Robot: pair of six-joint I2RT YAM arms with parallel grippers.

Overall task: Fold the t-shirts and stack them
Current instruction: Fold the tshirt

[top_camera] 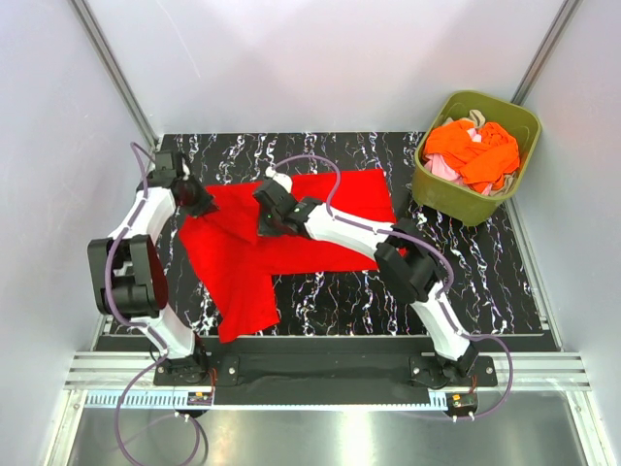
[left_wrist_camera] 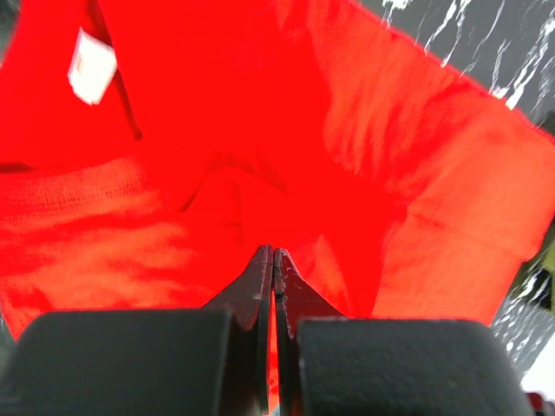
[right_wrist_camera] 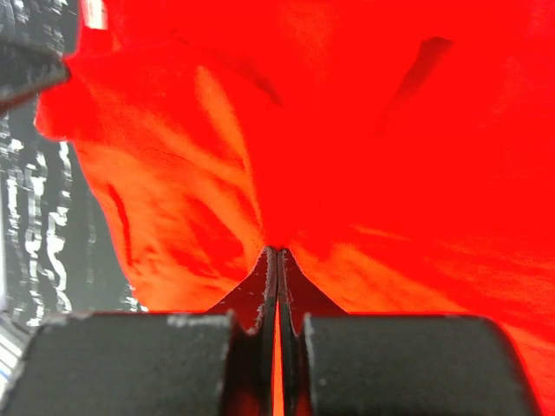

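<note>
A bright red t-shirt (top_camera: pixel 291 228) lies partly spread on the black marbled table (top_camera: pixel 466 272), with one part trailing toward the near edge. My left gripper (top_camera: pixel 201 203) sits at the shirt's upper left edge. In the left wrist view the left gripper (left_wrist_camera: pixel 273 253) is shut, with nothing between its jaws. My right gripper (top_camera: pixel 264 219) is over the shirt's middle left. In the right wrist view the right gripper (right_wrist_camera: pixel 277 251) is also shut and empty, over the red t-shirt (right_wrist_camera: pixel 390 130). Orange (top_camera: pixel 475 150), pale pink and beige t-shirts lie crumpled in the bin.
An olive-green plastic bin (top_camera: pixel 456 194) stands at the table's back right corner. Pale walls enclose the table on the left, back and right. A white label (left_wrist_camera: pixel 91 54) shows on the red cloth near the collar.
</note>
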